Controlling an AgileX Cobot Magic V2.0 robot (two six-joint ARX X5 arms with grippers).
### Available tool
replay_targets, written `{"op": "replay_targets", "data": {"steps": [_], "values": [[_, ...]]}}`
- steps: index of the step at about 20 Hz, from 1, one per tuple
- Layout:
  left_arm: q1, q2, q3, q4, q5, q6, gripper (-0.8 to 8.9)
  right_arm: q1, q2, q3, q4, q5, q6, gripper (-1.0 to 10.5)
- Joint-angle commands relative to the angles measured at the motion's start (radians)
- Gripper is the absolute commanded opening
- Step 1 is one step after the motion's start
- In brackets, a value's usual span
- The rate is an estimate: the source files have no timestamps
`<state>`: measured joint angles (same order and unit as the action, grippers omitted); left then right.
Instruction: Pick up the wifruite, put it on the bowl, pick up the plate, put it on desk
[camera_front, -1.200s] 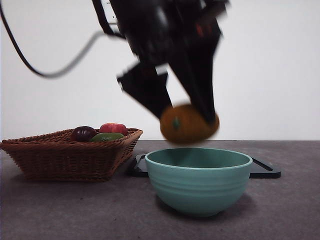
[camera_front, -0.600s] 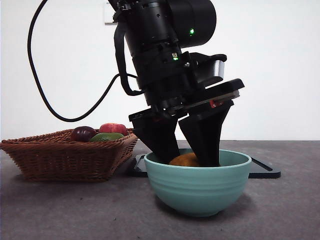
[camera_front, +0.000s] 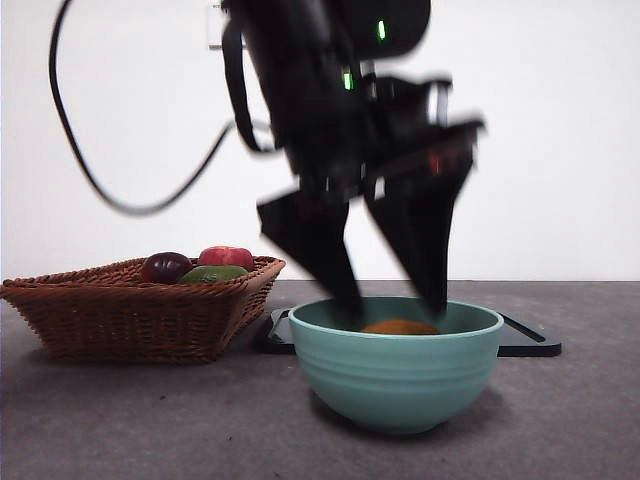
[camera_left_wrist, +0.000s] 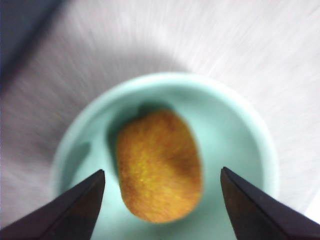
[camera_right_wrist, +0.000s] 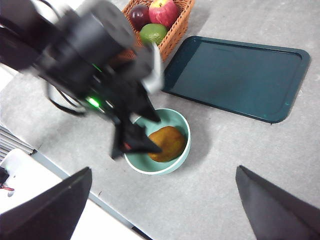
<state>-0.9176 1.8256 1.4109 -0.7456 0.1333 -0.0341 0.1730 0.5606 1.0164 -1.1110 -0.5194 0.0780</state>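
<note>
Fruit: the kiwifruit (camera_left_wrist: 159, 166) lay inside the bowl (camera_front: 397, 375), placed.
Left gripper (camera_front: 385, 300): jaws released, above the bowl.
Left: the plate step.

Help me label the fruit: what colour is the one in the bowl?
Orange-brown fruit, clearest in the left wrist view, inside the teal bowl.

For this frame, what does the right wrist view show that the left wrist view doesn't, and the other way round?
Only the right wrist view shows the whole dark tray, the wicker basket holding an apple, a green fruit and a dark fruit, and the left arm over the bowl. Only the left wrist view shows the left gripper open, its jaws clear of the fruit. Both show the brown kiwifruit lying in the teal bowl on the grey desk.
</note>
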Motion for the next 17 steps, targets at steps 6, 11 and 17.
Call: {"op": "replay_targets", "data": {"steps": [6, 11, 17], "values": [[0.121, -0.367, 0.052, 0.023, 0.002, 0.01, 3.74, 0.003, 0.007, 0.015, 0.011, 0.027, -0.007, 4.6], [0.294, -0.611, 0.05, -0.062, 0.002, 0.027, 3.74, 0.003, 0.014, 0.015, 0.02, 0.028, -0.007, 4.6], [0.429, -0.859, -0.148, -0.156, 0.103, 0.042, 3.74, 0.003, 0.061, 0.015, 0.058, 0.028, -0.007, 4.6]]}}
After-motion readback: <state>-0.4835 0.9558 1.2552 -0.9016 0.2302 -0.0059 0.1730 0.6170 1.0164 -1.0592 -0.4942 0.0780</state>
